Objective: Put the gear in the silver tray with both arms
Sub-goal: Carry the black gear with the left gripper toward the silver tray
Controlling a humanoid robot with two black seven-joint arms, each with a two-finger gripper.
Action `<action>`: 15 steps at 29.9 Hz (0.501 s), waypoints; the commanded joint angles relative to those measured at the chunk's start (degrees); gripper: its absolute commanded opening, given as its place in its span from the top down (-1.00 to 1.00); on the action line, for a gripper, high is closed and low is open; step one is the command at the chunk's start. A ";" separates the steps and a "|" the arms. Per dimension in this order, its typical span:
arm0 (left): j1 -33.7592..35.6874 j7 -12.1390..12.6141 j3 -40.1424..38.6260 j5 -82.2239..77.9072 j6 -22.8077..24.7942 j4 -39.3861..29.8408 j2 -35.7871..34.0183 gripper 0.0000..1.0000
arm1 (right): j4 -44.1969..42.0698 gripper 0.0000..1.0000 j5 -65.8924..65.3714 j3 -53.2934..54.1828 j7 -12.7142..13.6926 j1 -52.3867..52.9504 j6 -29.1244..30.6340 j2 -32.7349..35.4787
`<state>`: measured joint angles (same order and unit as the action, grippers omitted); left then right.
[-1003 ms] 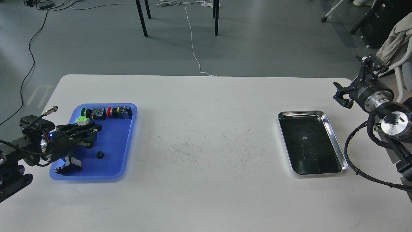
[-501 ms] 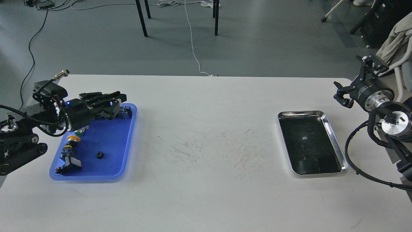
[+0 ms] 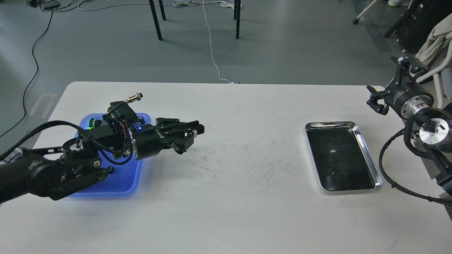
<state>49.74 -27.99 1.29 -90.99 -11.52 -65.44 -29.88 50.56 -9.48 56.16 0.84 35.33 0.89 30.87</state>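
You are looking at a wide white table (image 3: pixel 226 211), matte and rounded at the corners, scuffed with fine dark scratches across its middle. At its left a blue plastic tray (image 3: pixel 122 183) is lying, mostly covered by your left arm (image 3: pixel 70 169), black with round joints and looped cables. The left gripper (image 3: pixel 192 135) is reaching right past the blue tray's edge, over bare table; its fingers are lying close together, but you cannot tell whether they are clenched or grasping anything. The silver tray (image 3: pixel 367 158), shiny-rimmed with a dark reflective bottom, is sitting at the right, well apart. The right gripper (image 3: pixel 381 100) is hovering beyond the table's far right corner, fingers spread.
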 commanded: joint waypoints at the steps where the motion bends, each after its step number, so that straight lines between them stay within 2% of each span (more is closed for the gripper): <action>1: 0.00 -0.01 3.18 -0.59 0.01 0.32 4.64 0.83 | 0.07 -0.99 -0.01 -0.26 0.04 0.36 -0.27 0.42; 15: -0.96 -0.01 6.62 -1.47 0.09 11.74 21.52 0.83 | -0.02 -0.99 -0.01 -1.67 0.04 1.59 -0.45 1.83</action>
<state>49.29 -27.99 7.70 -92.49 -11.50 -55.25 -10.80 50.62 -9.49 54.54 0.85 36.74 0.55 32.69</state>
